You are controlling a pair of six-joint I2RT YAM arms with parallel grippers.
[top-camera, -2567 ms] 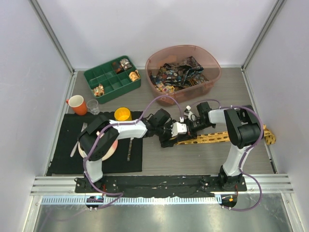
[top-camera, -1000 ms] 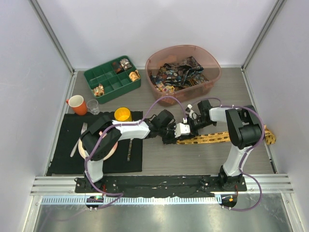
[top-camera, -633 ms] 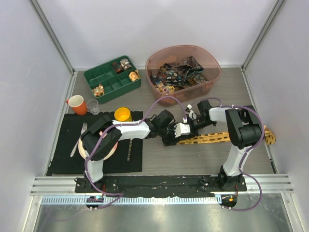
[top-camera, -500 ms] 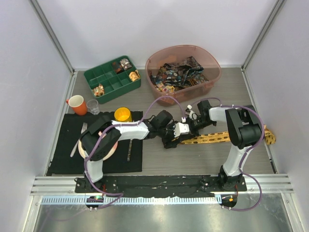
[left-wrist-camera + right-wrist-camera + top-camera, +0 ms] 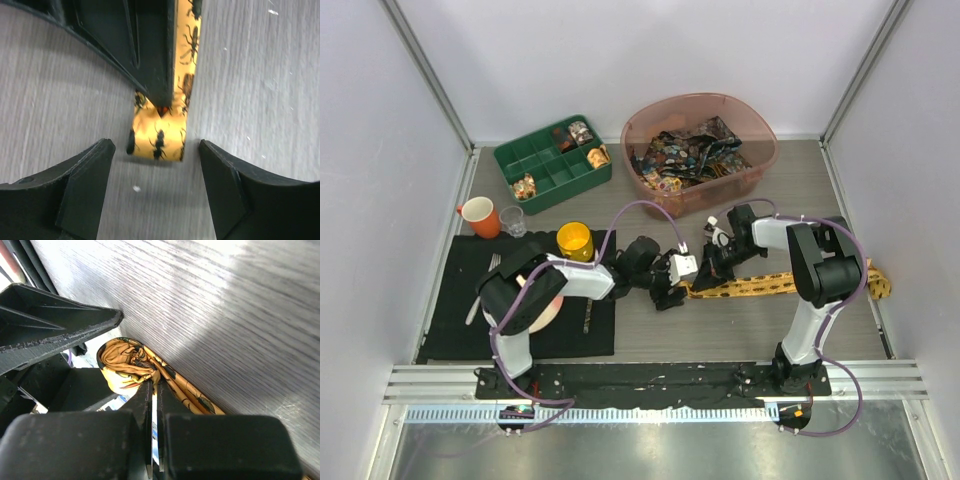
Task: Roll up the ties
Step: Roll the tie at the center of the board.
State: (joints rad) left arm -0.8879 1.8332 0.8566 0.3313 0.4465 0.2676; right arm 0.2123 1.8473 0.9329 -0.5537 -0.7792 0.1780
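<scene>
The long yellow-orange insect-print fabric necktie [image 5: 765, 285] runs left-right; the right gripper [image 5: 154, 386] pinches its folded left end, which sits inside the spread left gripper [image 5: 668, 293]

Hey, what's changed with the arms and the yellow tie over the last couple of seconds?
The left gripper stayed open at the rolled end of the yellow tie. The right gripper closed on that end. The tie's tail, pink bowl and green tray stayed put.
</scene>
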